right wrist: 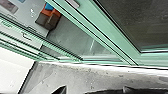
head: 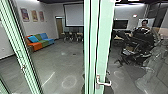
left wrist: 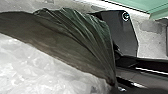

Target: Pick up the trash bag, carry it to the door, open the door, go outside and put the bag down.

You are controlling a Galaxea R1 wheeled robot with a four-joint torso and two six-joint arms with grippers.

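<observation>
In the head view a green-framed glass door (head: 103, 37) stands close ahead, its lever handle (head: 103, 83) low on the frame. The dark trash bag (left wrist: 82, 40) spreads large across the left wrist view, its folds drawn together to a point at my left gripper (left wrist: 114, 86), which is shut on it. Near the green door frame (right wrist: 110, 30) in the right wrist view is my right gripper (right wrist: 94, 89), open, its dark tips apart with nothing seen between them.
Another green upright (head: 21, 57) rises at the left. Beyond the frames are a colourful sofa (head: 40, 41), chairs and a projection screen (head: 74, 15). A person (head: 144, 23) appears at the right, behind dark equipment. A pale sill (right wrist: 100, 68) borders the grey ground.
</observation>
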